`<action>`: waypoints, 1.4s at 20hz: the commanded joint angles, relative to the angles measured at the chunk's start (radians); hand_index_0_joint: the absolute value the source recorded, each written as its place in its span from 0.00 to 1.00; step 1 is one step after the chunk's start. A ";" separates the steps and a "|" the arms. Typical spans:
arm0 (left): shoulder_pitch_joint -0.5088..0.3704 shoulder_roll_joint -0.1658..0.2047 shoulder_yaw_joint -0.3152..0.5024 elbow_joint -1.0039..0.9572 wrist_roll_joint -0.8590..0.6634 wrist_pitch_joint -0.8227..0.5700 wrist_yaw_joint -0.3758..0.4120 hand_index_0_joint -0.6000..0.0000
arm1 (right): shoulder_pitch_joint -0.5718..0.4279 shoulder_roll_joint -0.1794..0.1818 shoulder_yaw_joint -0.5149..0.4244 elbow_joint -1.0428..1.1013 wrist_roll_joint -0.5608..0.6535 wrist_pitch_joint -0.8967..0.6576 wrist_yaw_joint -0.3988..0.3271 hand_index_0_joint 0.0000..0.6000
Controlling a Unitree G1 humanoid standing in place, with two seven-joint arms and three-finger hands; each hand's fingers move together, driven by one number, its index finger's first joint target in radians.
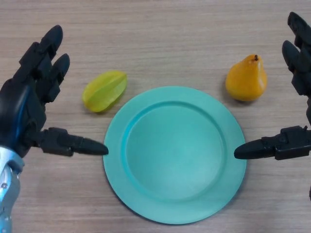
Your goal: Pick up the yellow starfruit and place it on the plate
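Yellow-green, ridged, waxy starfruit [105,91] is seen left of centre, just beside the round teal plate [175,154]. Both the left hand [30,104] and right hand [299,97] are spread, empty. Light, slippery; best gripped across its ridges.

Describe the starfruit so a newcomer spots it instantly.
Find the round teal plate at the table's centre. Just off its upper-left rim lies the starfruit, apart from it. It is yellow-green and ridged, unlike the smooth orange pear at upper right.
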 commanded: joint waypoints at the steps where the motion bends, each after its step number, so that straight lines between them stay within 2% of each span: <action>1: -0.093 0.058 0.053 0.047 0.044 -0.239 0.087 1.00 | -0.016 -0.027 -0.036 -0.077 -0.018 -0.122 0.003 0.00; 4: -0.165 0.059 0.014 0.206 0.120 -0.304 0.148 1.00 | -0.012 -0.023 -0.039 -0.092 -0.020 -0.108 0.009 0.00; 5: -0.216 0.056 -0.007 0.328 0.163 -0.384 0.195 1.00 | -0.002 -0.023 -0.037 -0.094 -0.027 -0.114 0.008 0.00; 8: -0.317 0.044 -0.045 0.533 0.158 -0.442 0.213 1.00 | -0.001 -0.022 -0.036 -0.110 -0.030 -0.099 0.017 0.00; 10: -0.381 0.031 -0.072 0.672 0.189 -0.518 0.247 1.00 | 0.004 -0.024 -0.044 -0.120 -0.026 -0.089 0.019 0.00; 11: -0.413 0.026 -0.096 0.761 0.252 -0.563 0.259 1.00 | 0.001 -0.024 -0.045 -0.119 -0.027 -0.086 0.018 0.00; 13: -0.457 0.010 -0.096 0.853 0.269 -0.585 0.280 1.00 | -0.004 -0.025 -0.046 -0.113 -0.028 -0.086 0.016 0.00; 18: -0.500 -0.021 -0.116 0.952 0.249 -0.625 0.291 1.00 | 0.001 -0.025 -0.061 -0.117 -0.015 -0.086 0.018 0.00; 21: -0.533 -0.039 -0.133 1.061 0.291 -0.713 0.326 1.00 | 0.008 -0.024 -0.075 -0.123 0.003 -0.089 0.013 0.00; 26: -0.553 -0.058 -0.143 1.131 0.317 -0.710 0.316 1.00 | 0.005 -0.032 -0.085 -0.131 -0.002 -0.079 0.010 0.00; 28: -0.558 -0.062 -0.152 1.166 0.354 -0.738 0.351 1.00 | 0.017 -0.030 -0.085 -0.138 -0.003 -0.082 0.010 0.00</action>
